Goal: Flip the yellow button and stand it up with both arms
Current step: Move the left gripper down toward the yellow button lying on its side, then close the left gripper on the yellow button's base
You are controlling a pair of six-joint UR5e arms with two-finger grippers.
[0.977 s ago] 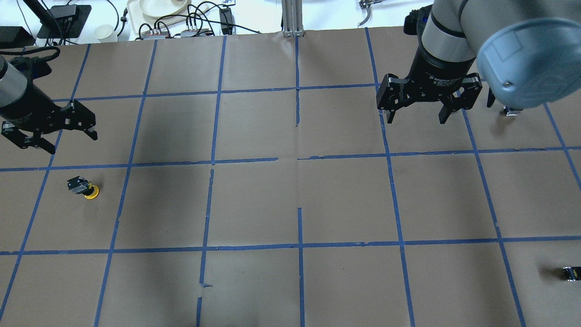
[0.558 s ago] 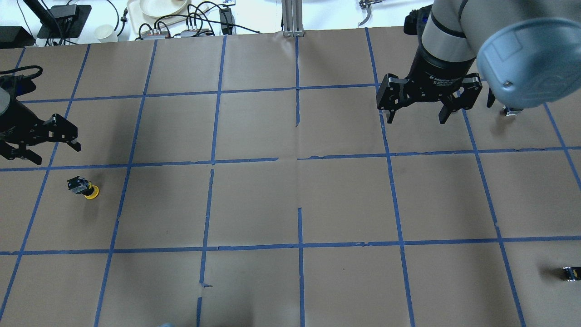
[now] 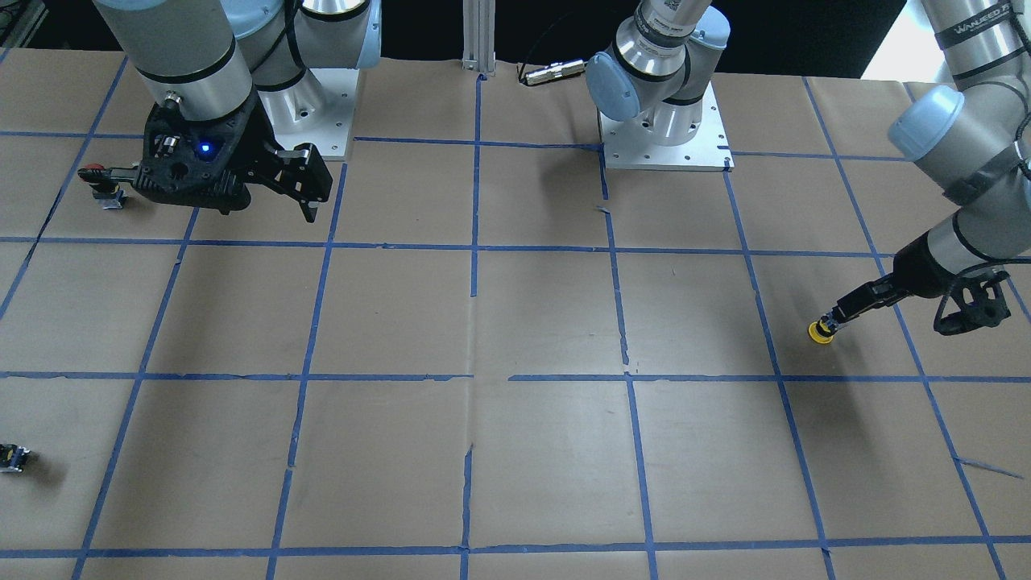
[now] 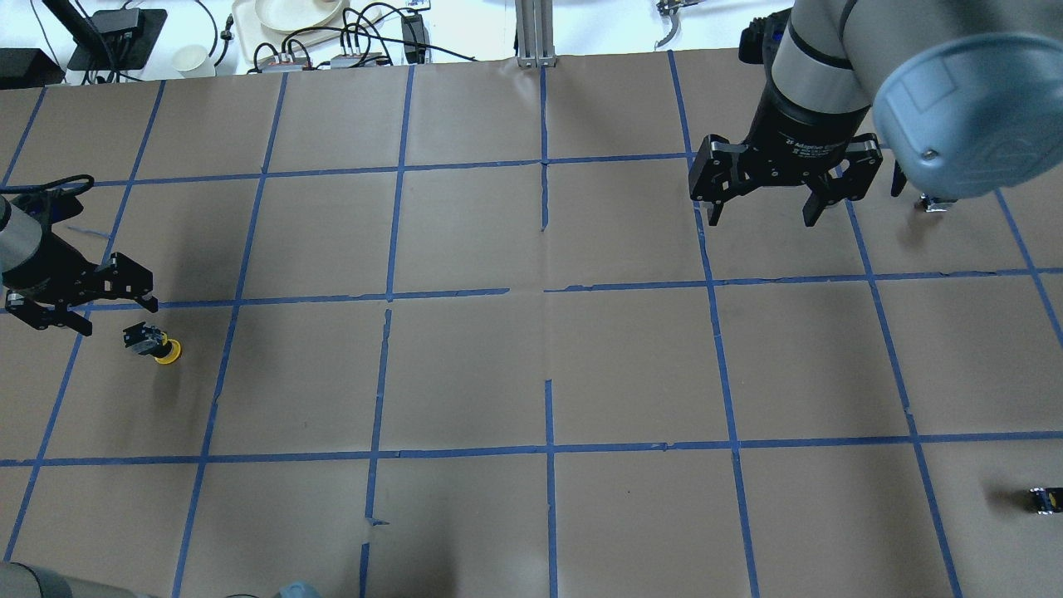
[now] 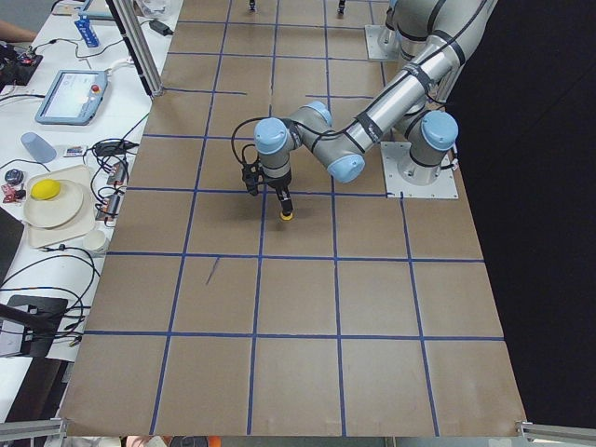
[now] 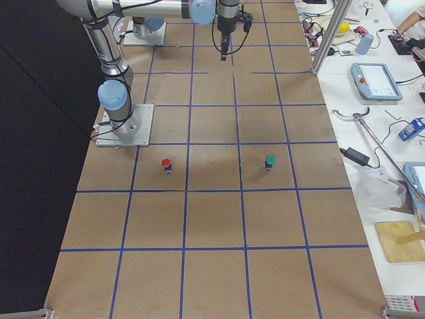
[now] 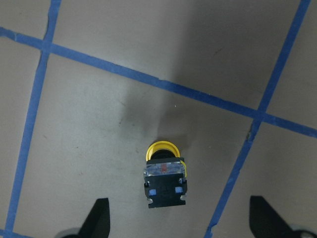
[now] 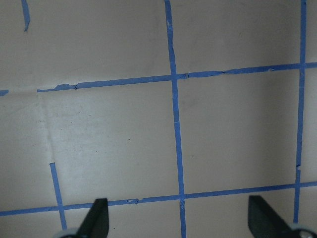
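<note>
The yellow button (image 4: pixel 154 343) sits on the brown paper at the left, yellow cap on the paper and black-grey body upward. It also shows in the left wrist view (image 7: pixel 165 184) and the front view (image 3: pixel 821 331). My left gripper (image 4: pixel 119 318) is open and hovers just over and beside the button. In the left wrist view its fingertips (image 7: pixel 100 218) flank the button without touching it. My right gripper (image 4: pixel 761 218) is open and empty, far off at the back right, above bare paper in the right wrist view (image 8: pixel 181 223).
A red-capped button (image 3: pixel 98 179) stands beside the right gripper, partly hidden in the overhead view (image 4: pixel 934 204). A green-capped button (image 6: pixel 269 161) stands in the right side view. A small dark switch block (image 4: pixel 1045 500) lies at the front right. Blue tape lines grid the paper.
My left gripper has moved down and toward the near side of the table, from well behind the yellow button to just over it. The right arm and the button have not moved.
</note>
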